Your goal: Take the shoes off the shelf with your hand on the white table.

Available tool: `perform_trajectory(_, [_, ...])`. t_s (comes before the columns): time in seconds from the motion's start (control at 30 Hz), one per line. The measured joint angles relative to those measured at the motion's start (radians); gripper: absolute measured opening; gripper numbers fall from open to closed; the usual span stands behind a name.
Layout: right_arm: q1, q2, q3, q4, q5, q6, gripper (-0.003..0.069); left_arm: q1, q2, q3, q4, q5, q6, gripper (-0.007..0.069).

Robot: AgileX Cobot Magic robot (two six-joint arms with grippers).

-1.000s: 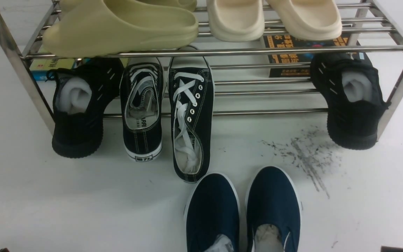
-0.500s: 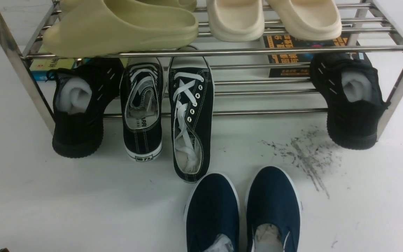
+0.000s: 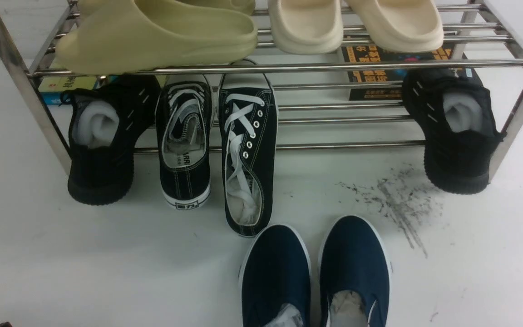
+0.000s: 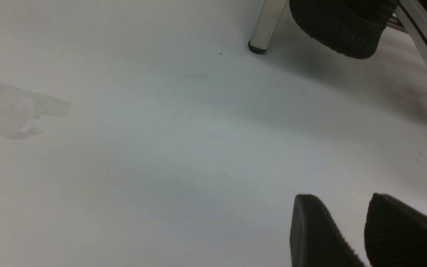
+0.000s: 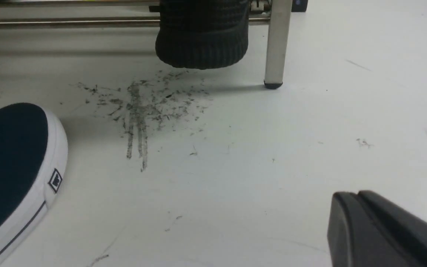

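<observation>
Since a second ago a dark shape at the front view's lower right edge has gone. The right gripper (image 5: 350, 222) hangs pressed closed, empty, over the table (image 3: 84, 263); the left gripper (image 4: 347, 230) stands parted, empty. The navy shoes (image 3: 316, 272) lie together on the table before the shelf (image 3: 288, 68).

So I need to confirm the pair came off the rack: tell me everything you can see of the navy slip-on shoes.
The navy slip-on shoes lie side by side on the white table, clear in front of the shelf, toes toward it. Dark blue canvas uppers, white rubber soles and edging, and pale stuffing in the openings. Their heels run out of the front view. The right wrist view shows a small square logo on one toe's rubber band. No hand touches them.
</observation>
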Motion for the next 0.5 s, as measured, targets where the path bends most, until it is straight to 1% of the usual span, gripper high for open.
perform_trajectory(0.17, [-0.003,0.0,-0.006,0.025,0.033,-0.046,0.0038,0.0,0.0,0.0,0.0,0.0,0.0,0.0243])
perform_trajectory(0.5, [-0.003,0.0,-0.006,0.032,0.037,-0.05,0.0051,0.0,0.0,0.0,0.0,0.0,0.0,0.0243])
